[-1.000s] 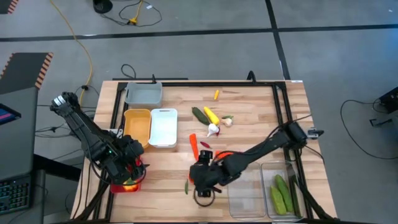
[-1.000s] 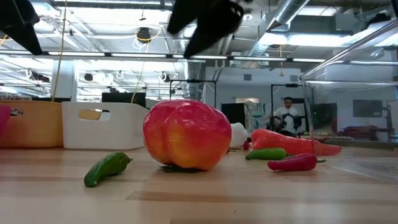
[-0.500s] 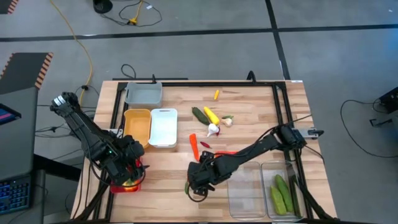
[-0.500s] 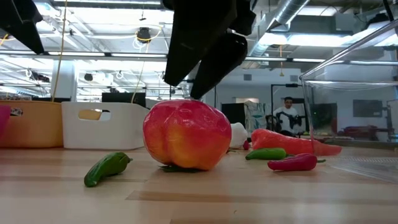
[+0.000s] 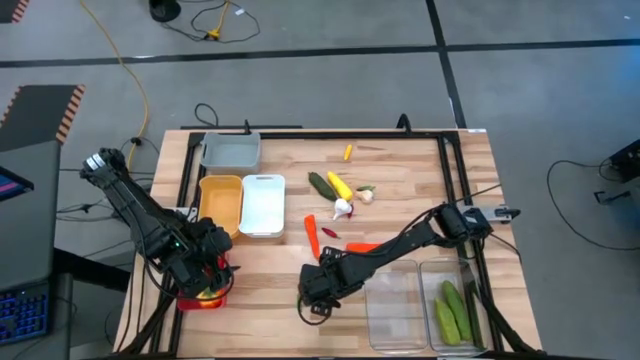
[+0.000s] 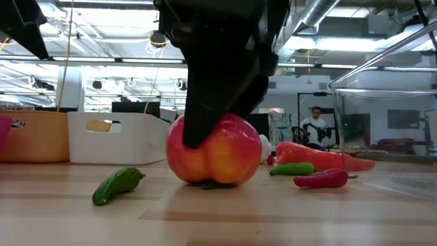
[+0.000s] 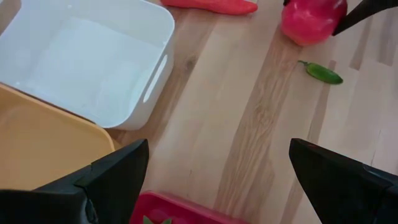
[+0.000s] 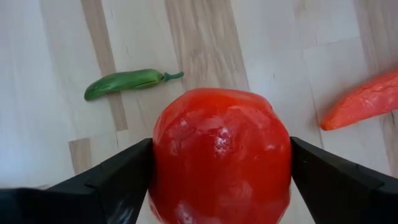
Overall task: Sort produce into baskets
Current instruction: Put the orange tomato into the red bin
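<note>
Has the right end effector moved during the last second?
Yes. In the low view the right end effector has come down over the red pepper, toward the table; the green chili stayed put.

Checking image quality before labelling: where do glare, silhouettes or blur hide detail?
Low view: the right gripper is a black silhouette against bright ceiling lights, over the red pepper. Right wrist view: the pepper fills the frame, shiny highlights on its skin, fingers soft. Left wrist view: the white bin looks washed out.
</note>
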You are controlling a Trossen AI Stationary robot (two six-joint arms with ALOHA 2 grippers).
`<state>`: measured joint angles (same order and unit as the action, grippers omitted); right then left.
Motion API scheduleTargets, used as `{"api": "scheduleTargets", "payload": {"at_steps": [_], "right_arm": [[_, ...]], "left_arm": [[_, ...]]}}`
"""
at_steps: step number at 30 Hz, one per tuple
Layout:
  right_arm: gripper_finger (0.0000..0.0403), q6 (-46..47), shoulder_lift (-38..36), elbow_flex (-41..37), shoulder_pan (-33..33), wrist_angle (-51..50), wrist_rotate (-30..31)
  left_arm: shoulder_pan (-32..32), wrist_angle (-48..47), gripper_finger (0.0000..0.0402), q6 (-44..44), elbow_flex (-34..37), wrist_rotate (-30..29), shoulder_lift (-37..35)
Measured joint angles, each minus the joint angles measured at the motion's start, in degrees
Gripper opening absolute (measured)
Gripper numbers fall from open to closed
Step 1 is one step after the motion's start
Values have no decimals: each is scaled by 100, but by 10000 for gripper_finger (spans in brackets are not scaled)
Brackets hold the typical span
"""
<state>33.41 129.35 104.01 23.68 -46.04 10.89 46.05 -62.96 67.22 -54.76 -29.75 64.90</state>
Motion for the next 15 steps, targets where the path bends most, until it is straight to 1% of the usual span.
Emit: {"api": "scheduleTargets", "payload": {"at_steps": [3, 9, 15], "right_arm": [[374, 2, -25, -4, -26, -2, -27], [336, 3, -47, -13, -28, -12, -106], [334, 4, -49, -2, -30, 3, -289]], "left_arm": [[1, 1, 375, 0, 0, 1, 0], [0, 3, 375, 0, 0, -1, 0], [1, 7, 375, 0, 0, -8, 0]]}}
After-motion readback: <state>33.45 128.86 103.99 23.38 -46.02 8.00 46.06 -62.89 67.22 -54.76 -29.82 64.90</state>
